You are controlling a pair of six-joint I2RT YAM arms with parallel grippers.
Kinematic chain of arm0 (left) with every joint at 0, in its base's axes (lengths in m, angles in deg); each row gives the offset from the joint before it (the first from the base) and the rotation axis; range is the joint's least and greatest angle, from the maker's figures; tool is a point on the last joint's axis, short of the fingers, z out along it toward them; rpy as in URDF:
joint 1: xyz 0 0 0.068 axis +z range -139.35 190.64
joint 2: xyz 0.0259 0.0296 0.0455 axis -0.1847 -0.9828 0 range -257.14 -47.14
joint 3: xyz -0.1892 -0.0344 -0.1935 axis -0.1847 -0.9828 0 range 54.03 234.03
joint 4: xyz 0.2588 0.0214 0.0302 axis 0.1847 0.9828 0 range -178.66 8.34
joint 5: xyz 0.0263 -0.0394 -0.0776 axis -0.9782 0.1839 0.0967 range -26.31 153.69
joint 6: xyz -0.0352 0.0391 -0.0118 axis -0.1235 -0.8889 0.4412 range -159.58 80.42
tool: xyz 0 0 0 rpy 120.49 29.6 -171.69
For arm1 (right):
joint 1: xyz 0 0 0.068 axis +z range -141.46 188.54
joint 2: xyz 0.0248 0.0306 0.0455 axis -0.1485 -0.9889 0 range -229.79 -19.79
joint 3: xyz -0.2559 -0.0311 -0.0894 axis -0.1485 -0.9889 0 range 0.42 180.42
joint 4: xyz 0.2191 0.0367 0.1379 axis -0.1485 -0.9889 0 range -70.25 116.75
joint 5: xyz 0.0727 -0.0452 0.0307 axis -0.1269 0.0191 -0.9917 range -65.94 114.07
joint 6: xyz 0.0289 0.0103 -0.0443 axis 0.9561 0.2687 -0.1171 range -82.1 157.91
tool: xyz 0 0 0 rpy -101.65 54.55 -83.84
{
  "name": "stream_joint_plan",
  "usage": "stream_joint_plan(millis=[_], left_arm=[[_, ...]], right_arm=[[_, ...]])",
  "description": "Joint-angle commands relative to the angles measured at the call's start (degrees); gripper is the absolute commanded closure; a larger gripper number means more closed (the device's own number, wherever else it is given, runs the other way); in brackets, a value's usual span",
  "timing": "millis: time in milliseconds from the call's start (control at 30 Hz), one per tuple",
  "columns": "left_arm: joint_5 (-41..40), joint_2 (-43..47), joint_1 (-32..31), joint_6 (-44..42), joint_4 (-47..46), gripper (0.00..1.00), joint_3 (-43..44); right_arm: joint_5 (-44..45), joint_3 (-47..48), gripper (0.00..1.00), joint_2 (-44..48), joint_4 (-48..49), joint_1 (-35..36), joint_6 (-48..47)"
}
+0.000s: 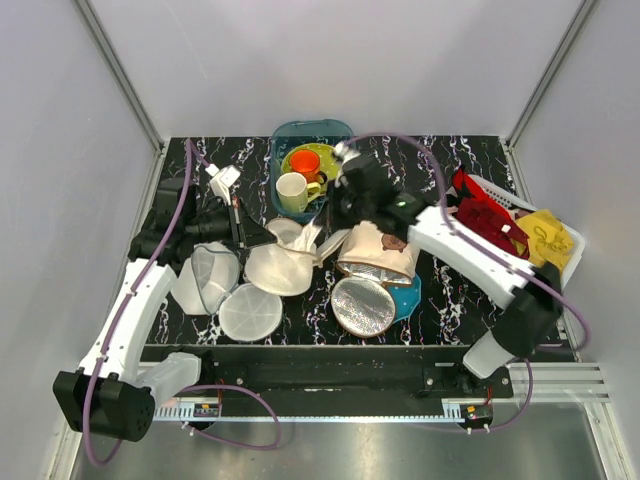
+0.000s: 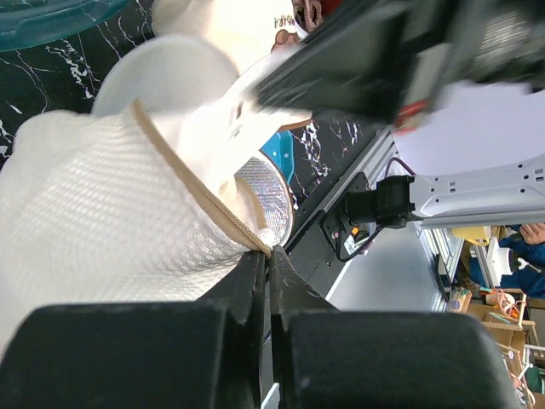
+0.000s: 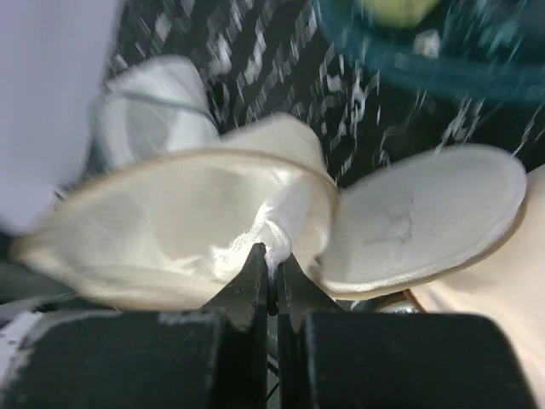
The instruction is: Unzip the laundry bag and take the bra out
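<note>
Laundry bag lies mid-table between the two arms, its mouth gaping and its flat face swung aside toward the cream cylindrical bag, which it touches. The left gripper has its fingers pressed together on the tan zip band at the rim. The right gripper is pinched on a twist of white fabric at the opening. That twist is a pale garment rather than mesh, though what garment I cannot tell. The zip looks largely undone, so the work now is emptying. Best to hold the left clamp firm as an anchor and draw the right away from it slowly, upward and clear of the cream bag.
</note>
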Motion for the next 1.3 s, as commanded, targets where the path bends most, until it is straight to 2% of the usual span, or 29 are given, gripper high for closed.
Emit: stream_joint_plan(millis=[0, 200, 367, 500, 800, 967, 1100, 1267], left_arm=[[2.58, -0.98, 0.01, 0.83, -4.31, 1.0, 0.72], [4.61, -4.14, -0.43, 5.31, -10.56, 1.0, -3.06], [4.7, -6.26, -2.27, 6.28, -12.67, 1.0, -4.38], [4.17, -5.65, -2.28, 5.67, -12.58, 1.0, -4.99], [3.82, -7.4, -2.28, 5.75, -12.14, 1.0, -4.91], [1.54, -5.47, -1.92, 4.97, -11.18, 1.0, -3.77], [-1.71, -4.33, -1.84, 3.12, -7.31, 1.0, -0.43], [-3.39, -1.87, -1.57, 5.05, -8.27, 1.0, 1.33]], right_arm=[[6.63, 8.88, 1.0, 13.08, 2.09, -3.31, -5.29], [7.15, 17.66, 1.0, 16.26, 4.73, -5.16, -5.29], [15.57, 22.6, 1.0, 16.52, 5.52, -6.91, -8.98], [19.37, 26.02, 1.0, 18.01, 4.91, -13.4, -10.12], [36.93, 33.59, 1.0, 19.16, 0.17, -14.92, -19.52], [49.49, 29.12, 1.0, 21.97, -0.54, -16.92, -23.31], [52.77, 20.35, 1.0, 27.84, -0.98, -22.45, -22.61], [54.79, 13.47, 1.0, 32.07, -2.91, -29.23, -21.56]])
